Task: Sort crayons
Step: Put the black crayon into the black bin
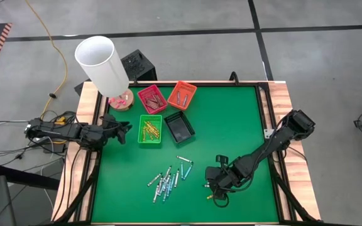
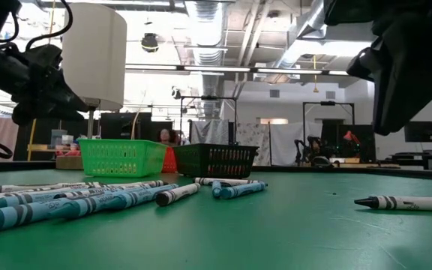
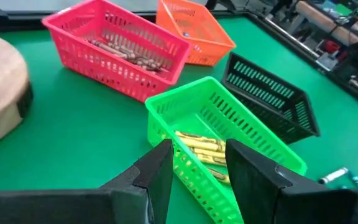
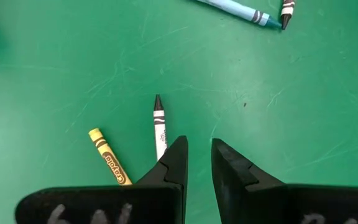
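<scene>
A loose heap of crayons (image 1: 168, 179), mostly light blue and grey-white, lies on the green mat near the front. A grey-white crayon (image 4: 159, 127) and a yellow crayon (image 4: 109, 165) lie apart from it to the right. My right gripper (image 4: 197, 155) hovers over these two, open a narrow gap, nothing between its fingers; in the high view it is the right gripper (image 1: 212, 182). The grey-white crayon lies flat on the mat beside one fingertip. My left gripper (image 3: 197, 168) is moving, open, at the left edge, facing the green tray (image 3: 229, 143), which holds yellow crayons.
The red tray (image 1: 151, 98), orange tray (image 1: 181, 94), green tray (image 1: 150, 130) and black tray (image 1: 179, 127) stand at the far middle of the mat. A white cylinder (image 1: 102, 63) on a wooden base stands at the far left corner. Bare mat lies to the right.
</scene>
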Controlling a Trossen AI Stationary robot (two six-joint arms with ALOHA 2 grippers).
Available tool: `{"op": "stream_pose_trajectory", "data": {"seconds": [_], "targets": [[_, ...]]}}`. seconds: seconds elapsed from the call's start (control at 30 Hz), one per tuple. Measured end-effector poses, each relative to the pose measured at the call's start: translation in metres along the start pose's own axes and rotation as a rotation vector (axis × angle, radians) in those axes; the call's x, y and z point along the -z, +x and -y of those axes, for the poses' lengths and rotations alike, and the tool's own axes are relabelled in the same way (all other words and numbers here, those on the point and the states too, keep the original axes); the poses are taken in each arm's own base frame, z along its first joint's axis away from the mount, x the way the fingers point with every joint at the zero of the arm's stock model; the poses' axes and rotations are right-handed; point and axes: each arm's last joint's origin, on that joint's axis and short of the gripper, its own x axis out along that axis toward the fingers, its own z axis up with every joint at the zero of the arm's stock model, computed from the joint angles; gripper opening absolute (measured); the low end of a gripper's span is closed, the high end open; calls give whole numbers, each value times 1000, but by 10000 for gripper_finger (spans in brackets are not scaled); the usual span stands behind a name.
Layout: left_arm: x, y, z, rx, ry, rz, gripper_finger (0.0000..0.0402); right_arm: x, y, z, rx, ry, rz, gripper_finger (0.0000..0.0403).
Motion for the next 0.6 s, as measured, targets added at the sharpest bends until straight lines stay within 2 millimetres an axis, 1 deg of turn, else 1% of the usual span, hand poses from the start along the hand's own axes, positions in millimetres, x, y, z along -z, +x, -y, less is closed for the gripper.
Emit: {"op": "stream_pose_trajectory", "data": {"seconds": [0.13, 0.23, 0.33, 0.4, 0.5, 0.6], "targets": [[-1, 0, 3, 70, 7, -28, 137, 0, 0, 0, 4, 0, 4, 67], [-5, -1, 11, 201, 37, -31, 137, 0, 0, 0, 4, 0, 4, 67], [-15, -4, 21, 359, 74, 25, 137, -1, 0, 1, 4, -9, 4, 67], [-22, -6, 26, 425, 74, 90, 137, -1, 0, 1, 5, -8, 4, 67], [-29, -9, 29, 459, 69, 156, 137, -2, 1, 2, 7, -3, 5, 67], [-29, -9, 29, 458, 108, 168, 137, -2, 1, 2, 8, -3, 9, 67]]}}
